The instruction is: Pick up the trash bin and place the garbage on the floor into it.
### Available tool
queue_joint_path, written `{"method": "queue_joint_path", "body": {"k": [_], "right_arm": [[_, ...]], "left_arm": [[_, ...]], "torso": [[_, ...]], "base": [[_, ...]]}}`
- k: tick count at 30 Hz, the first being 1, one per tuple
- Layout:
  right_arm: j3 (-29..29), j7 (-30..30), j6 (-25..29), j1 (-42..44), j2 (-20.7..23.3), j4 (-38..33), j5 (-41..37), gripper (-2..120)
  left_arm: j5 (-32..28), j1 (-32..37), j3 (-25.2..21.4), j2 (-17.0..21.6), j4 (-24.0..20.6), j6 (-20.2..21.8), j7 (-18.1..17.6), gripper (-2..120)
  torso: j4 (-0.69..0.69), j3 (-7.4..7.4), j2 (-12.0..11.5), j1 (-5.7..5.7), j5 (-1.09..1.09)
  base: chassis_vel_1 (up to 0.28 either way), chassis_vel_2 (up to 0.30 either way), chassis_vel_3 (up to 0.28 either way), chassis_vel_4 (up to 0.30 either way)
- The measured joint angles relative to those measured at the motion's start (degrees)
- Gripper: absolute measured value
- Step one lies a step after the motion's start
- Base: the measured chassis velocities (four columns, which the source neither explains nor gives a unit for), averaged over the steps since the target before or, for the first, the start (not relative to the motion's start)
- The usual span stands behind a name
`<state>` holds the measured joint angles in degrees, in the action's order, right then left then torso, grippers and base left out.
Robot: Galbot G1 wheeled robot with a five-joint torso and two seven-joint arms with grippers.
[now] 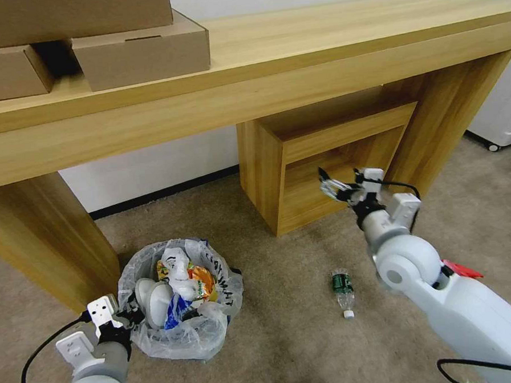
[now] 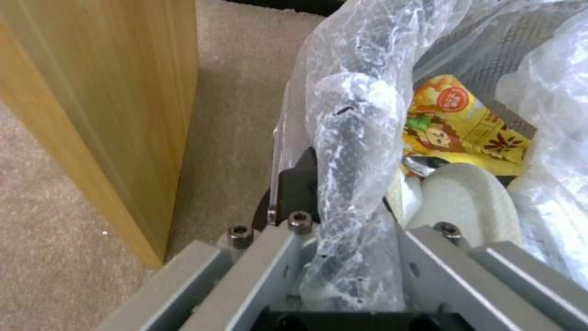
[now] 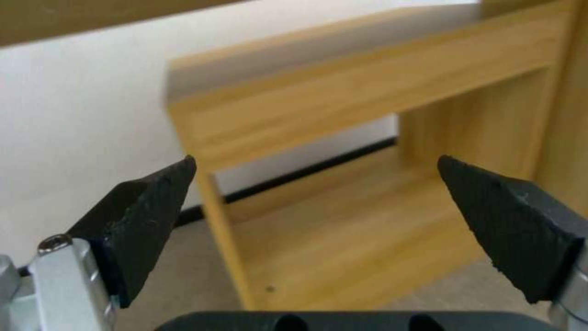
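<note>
Closest to my head camera is my left end effector (image 1: 125,319), low at my left side, clamped on the near-left rim of the trash bin (image 1: 181,298); in my left wrist view the crinkly liner (image 2: 352,184) runs straight down between my fingers (image 2: 294,188), pinched there. That bin sits on the beige carpet floor (image 1: 286,338) just beside the left leg (image 1: 46,237) of the wooden worktop (image 1: 293,46). It is already well filled: a white slipper (image 1: 152,300), crumpled white tissue (image 1: 177,270), an orange and yellow wrapper (image 1: 198,281) and something blue and white (image 1: 175,311) lie inside, and black writing shows on the bag's rim at the side away from me.

Two pieces of garbage lie out on the floor: a red wrapper partly behind my right arm, and a small green-label bottle (image 1: 343,292) on its side, well apart from the bin to its right, with its white cap pointing towards me.

My right end effector (image 1: 338,188) hangs in the air beyond and above that bottle, in front of the low open shelf unit (image 1: 333,153) under the worktop. Its two black fingers (image 3: 147,216) stand wide apart with nothing between them

Cardboard boxes (image 1: 139,49) are stacked on the left end of the worktop
</note>
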<state>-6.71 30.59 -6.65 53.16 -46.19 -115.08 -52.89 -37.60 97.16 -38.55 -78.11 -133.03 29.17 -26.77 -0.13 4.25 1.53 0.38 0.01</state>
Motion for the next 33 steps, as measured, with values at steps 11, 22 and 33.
{"method": "queue_joint_path", "body": {"k": [11, 22, 33], "right_arm": [[-7.11, 0.54, 1.56, 6.89, -0.81, 0.97, 3.25, 100], [-7.79, -0.34, 3.35, 8.54, -1.86, 1.71, 5.38, 100], [-7.35, -1.05, 4.09, 8.59, -2.35, 2.38, 6.25, 100]], "left_arm": [[-0.52, -0.22, 0.13, 1.23, 0.22, -0.17, -0.09, 1], [-1.08, -0.46, 0.14, 1.74, 0.45, -0.22, -0.18, 1], [-1.31, -0.83, 0.10, 1.65, 1.04, -0.45, -0.30, 1]], "torso": [[0.01, 0.00, 0.00, 0.00, -0.01], [0.00, 0.00, 0.00, 0.00, -0.01], [-0.02, 0.00, 0.00, 0.01, -0.01]], "base": [[-0.032, -0.033, -0.027, -0.030], [-0.090, -0.087, -0.090, -0.083], [-0.114, -0.119, -0.109, -0.111]]}}
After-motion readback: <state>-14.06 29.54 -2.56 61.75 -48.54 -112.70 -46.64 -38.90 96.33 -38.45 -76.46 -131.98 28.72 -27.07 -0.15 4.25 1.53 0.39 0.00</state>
